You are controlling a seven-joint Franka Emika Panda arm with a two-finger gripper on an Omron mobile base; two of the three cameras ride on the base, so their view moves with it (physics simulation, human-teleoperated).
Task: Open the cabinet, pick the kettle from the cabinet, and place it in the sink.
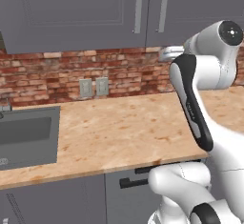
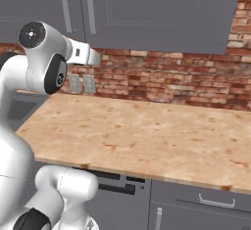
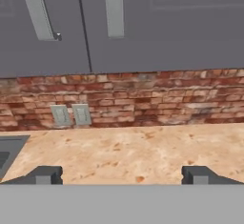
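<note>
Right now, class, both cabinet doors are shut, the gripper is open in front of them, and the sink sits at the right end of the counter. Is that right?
Not quite. The sink sits at the left end of the counter, as the left base view shows. The rest holds: both doors of the cabinet are shut, and the gripper is open in front of them.

Even flat light, soft blur, shadowless

No readable text, label, brand, number or sign appears on anything here.
</note>
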